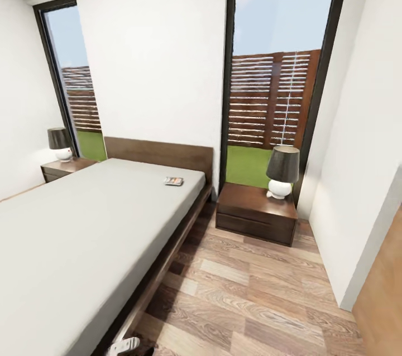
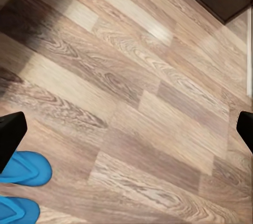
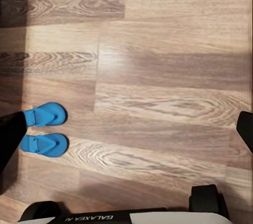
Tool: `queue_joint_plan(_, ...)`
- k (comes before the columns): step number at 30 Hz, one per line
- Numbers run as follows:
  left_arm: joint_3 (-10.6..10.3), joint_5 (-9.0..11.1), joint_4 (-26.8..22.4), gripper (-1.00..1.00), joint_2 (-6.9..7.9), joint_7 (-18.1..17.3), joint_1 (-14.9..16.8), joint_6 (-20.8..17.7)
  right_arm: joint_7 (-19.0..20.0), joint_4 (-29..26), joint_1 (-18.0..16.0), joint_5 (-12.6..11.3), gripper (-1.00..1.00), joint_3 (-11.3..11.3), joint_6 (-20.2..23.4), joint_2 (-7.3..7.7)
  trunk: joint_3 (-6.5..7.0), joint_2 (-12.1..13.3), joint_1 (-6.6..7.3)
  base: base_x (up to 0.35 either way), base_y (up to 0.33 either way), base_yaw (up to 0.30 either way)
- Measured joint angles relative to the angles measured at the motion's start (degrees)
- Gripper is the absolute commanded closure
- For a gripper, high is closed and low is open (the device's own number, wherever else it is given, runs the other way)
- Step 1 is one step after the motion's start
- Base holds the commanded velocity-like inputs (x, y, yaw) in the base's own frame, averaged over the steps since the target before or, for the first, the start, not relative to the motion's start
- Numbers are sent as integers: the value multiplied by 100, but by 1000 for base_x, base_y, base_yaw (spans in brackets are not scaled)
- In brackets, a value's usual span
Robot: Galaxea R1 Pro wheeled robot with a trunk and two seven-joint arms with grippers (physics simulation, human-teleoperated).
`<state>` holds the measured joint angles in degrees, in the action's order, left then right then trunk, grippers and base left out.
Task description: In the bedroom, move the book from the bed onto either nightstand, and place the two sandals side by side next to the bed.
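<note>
While the head camera is looking down the length of the bedroom, the bed (image 1: 84,233) is stretching along the left with its dark wooden frame and off-white mattress; the book (image 1: 173,181) is lying flat on the mattress near the headboard (image 1: 159,154), towards the edge facing the nearer nightstand (image 1: 257,213); that nightstand is standing just beside the bed's head below a tall window (image 1: 279,66) and is carrying a lamp (image 1: 282,172) with a dark shade; a second nightstand (image 1: 64,168) with a matching lamp (image 1: 60,144) is sitting on the bed's far side. In the left wrist view, the left end effector (image 2: 126,129) is hanging over the wood-plank floor (image 2: 147,103) with its dark fingertips (image 2: 10,134) showing at opposite edges, so its jaws are standing wide apart and gripping nothing; the two sandals (image 2: 23,168) are lying on the floor just beside one fingertip. In the right wrist view, the right end effector (image 3: 126,134) is likewise spread apart and empty; the blue sandals (image 3: 45,129) are resting side by side, close together and pointing the same way, near the robot's base (image 3: 126,216).
</note>
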<state>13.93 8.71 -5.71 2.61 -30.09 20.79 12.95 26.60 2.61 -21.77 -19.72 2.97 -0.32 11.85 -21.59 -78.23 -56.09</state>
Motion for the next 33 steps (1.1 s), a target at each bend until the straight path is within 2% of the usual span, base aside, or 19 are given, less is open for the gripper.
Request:
queue_joint_plan(19,0,2,0,-100,0,0,-2,-3,0,-2,1,-2,-100,0,0,0,99,0,0,0,-24,-246)
queue_joint_plan(33,3,2,-2,-100,1,-1,-2,-1,0,60,4,25,-100,0,0,-1,115,0,0,0,0,-26)
